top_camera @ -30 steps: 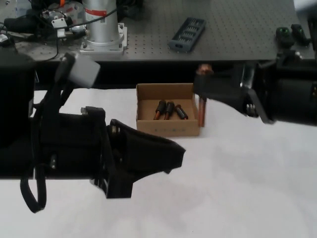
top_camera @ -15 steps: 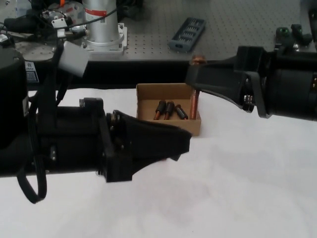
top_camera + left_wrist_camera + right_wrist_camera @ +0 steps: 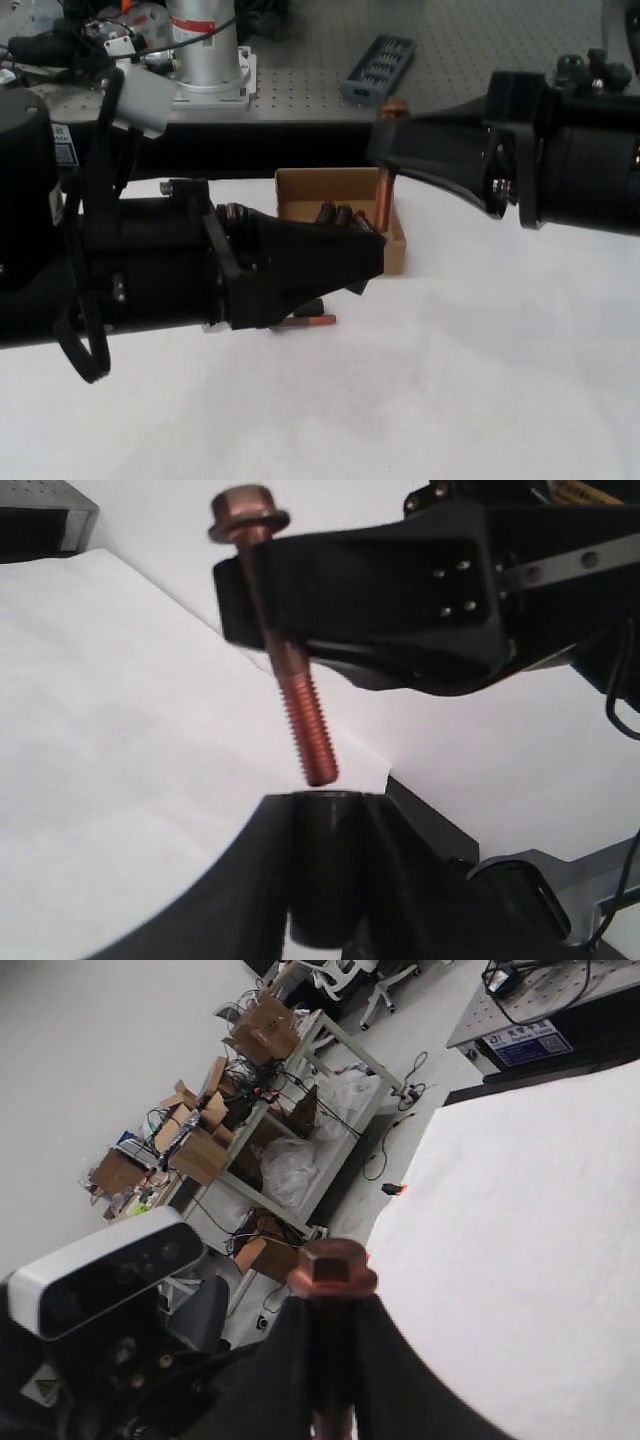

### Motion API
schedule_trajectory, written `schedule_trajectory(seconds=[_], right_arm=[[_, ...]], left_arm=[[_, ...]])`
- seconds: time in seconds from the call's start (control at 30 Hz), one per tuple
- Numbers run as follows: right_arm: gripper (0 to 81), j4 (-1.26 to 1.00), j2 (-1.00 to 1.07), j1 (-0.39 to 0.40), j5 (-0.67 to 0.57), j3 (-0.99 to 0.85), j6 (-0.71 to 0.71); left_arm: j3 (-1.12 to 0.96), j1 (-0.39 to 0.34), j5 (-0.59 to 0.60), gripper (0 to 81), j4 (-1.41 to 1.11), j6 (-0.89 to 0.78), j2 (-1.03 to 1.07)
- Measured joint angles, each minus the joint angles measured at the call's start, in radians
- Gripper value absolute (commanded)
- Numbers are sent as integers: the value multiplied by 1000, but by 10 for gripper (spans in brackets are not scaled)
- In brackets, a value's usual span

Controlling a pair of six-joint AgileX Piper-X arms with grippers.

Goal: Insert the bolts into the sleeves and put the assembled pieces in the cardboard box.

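The left pincer [image 3: 327, 825] is closed on a black sleeve [image 3: 322, 880], held mouth-up. The right pincer [image 3: 330, 1355] clamps a copper bolt [image 3: 305, 720] just under its head. The bolt hangs upright, its threaded tip just above the sleeve's mouth. Both pincers meet near the cardboard box [image 3: 300, 192], which holds a few assembled pieces [image 3: 340, 213]. Another copper bolt and another black sleeve lie on the white table [image 3: 480, 380] beneath the left arm.
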Motion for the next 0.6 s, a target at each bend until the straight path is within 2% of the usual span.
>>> schedule_trajectory(seconds=[0.6], right_arm=[[27,-32,0,0,-8,0,21]], left_arm=[[0,0,0,6,-55,-20,9]])
